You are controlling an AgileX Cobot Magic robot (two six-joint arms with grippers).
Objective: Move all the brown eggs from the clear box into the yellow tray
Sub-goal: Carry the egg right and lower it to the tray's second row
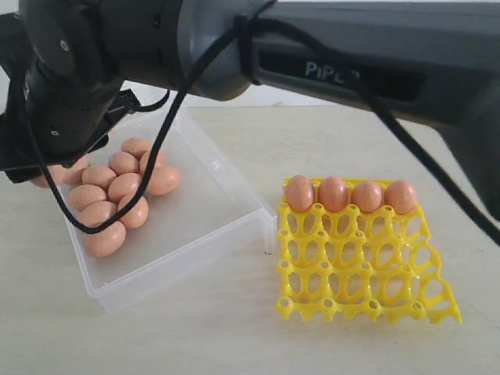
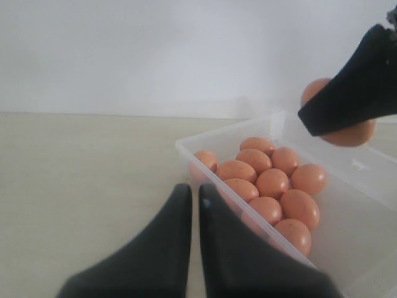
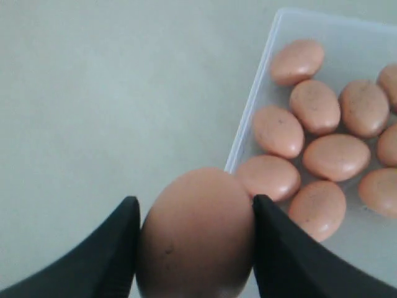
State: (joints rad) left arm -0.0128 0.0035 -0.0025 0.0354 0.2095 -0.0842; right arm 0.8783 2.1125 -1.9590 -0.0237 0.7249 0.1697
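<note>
— Why does the right arm stretch all the way across to the left?
— The clear box (image 1: 195,215) lies there, with the loose brown eggs (image 1: 117,191) heaped at its left end. The yellow tray (image 1: 359,269) sits to the right, close beside it, with four eggs (image 1: 333,193) filling its far row. I'd guess that row goes first so the later drops needn't reach over eggs already set down
— Is the claw carrying anything? The arm blocks it from outside
— The right wrist view answers that. The right gripper (image 3: 195,200) is clamped on the held egg (image 3: 195,248), one finger on each flank, above the box's rim
— And the other claw?
— The left gripper (image 2: 193,192) has its fingers drawn almost together on nothing, well above the table. That probably keeps it clear. Its camera also shows the held egg (image 2: 350,133) raised above the pile, a height the other views don't show
</note>
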